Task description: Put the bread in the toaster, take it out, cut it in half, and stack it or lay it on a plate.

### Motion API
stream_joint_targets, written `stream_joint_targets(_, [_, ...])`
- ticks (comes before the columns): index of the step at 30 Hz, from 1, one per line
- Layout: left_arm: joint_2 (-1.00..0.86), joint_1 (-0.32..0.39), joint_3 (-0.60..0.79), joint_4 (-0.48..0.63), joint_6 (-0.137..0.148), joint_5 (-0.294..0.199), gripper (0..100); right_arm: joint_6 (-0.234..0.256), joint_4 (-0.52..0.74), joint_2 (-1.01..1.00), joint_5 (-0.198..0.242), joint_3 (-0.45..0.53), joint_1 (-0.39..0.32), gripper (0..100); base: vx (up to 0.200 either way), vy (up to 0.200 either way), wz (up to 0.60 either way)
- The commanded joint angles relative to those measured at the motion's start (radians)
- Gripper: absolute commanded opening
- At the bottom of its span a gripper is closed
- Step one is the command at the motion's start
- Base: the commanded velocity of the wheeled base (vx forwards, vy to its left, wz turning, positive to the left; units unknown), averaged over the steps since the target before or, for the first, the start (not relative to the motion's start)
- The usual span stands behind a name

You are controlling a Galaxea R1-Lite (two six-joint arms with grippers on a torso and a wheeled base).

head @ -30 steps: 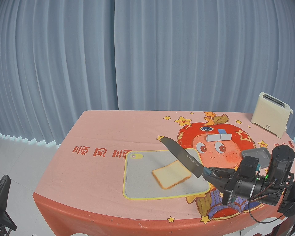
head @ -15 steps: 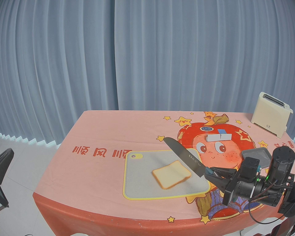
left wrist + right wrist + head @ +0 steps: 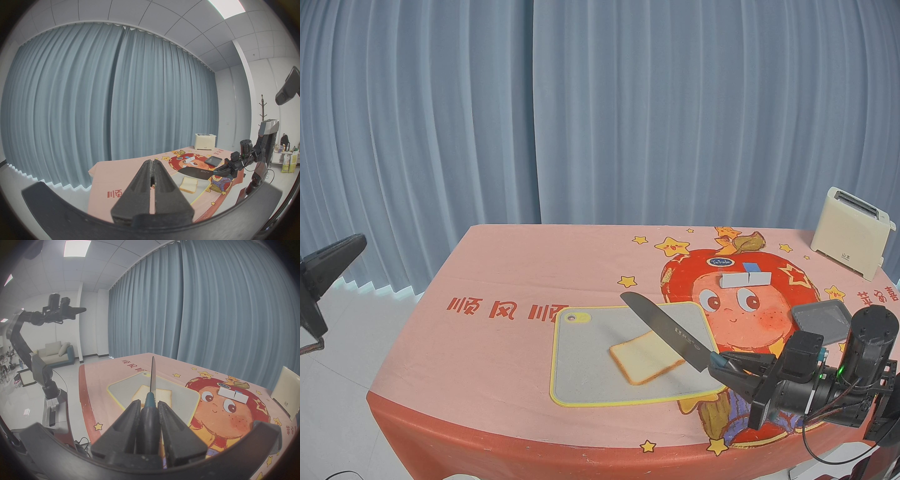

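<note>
Plainly, right gripper [image 3: 720, 365] clamped the knife [image 3: 665, 327], blade across bread [image 3: 639, 366] on the board [image 3: 581, 369]; left gripper [image 3: 153, 165] fingers pressed together.

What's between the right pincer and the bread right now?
Only the knife: its handle is clamped in the right pincer, its blade reaching over the bread, seen in the head view.
</note>
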Motion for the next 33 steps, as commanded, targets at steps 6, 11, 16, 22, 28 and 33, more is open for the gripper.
stream_joint_targets(6, [0.303, -0.107, -0.075, -0.139, -0.001, 0.001, 0, 0.009, 0.0, 0.013, -0.023, 0.003, 0.031, 0, 0.0, 0.0, 0.0])
stream_joint_targets(11, [0.396, -0.168, -0.078, -0.246, -0.003, 0.001, 0, 0.011, -0.002, 0.026, -0.034, 0.003, 0.033, 0, 0.0, 0.0, 0.0])
stream_joint_targets(16, [0.45, -0.225, -0.078, -0.304, -0.003, 0.001, 0, 0.012, -0.002, 0.031, -0.034, 0.002, 0.033, 0, 0.0, 0.0, 0.0])
stream_joint_targets(22, [0.545, -0.325, -0.089, -0.373, 0.002, 0.008, 0, 0.049, 0.0, 0.034, -0.055, -0.004, 0.05, 0, 0.0, 0.0, 0.0])
stream_joint_targets(28, [0.616, -0.437, -0.097, -0.476, 0.001, 0.008, 0, 0.074, 0.0, 0.048, -0.063, -0.01, 0.07, 0, 0.0, 0.0, 0.0])
stream_joint_targets(33, [0.68, -0.474, -0.135, -0.502, 0.002, 0.016, 0, 0.075, -0.003, 0.059, -0.072, -0.012, 0.068, 0, 0.0, 0.0, 0.0])
